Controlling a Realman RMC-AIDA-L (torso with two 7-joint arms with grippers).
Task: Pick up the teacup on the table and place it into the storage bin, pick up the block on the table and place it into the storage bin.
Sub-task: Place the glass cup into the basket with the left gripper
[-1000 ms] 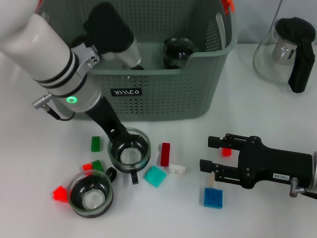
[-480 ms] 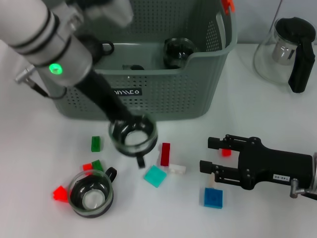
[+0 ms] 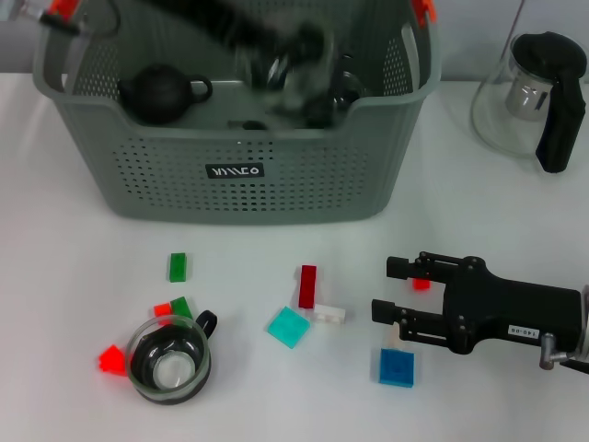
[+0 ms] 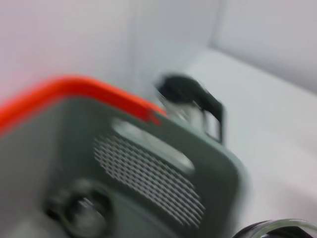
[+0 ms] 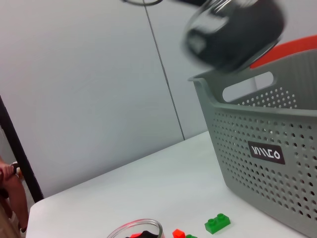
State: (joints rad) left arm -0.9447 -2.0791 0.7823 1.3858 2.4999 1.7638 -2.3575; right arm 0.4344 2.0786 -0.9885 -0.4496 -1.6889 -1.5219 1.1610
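The left gripper (image 3: pixel 276 57), lifted from the table's front a second ago, now swings a clamped teacup (image 3: pixel 296 63) over the bin (image 3: pixel 239 175); release looks next. Right gripper (image 3: pixel 398 287) waits open by the blocks.

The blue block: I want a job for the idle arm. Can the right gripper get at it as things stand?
Probably yes. The blue block lies flat on the table just beside the right gripper, with nothing stacked on it or standing between them.
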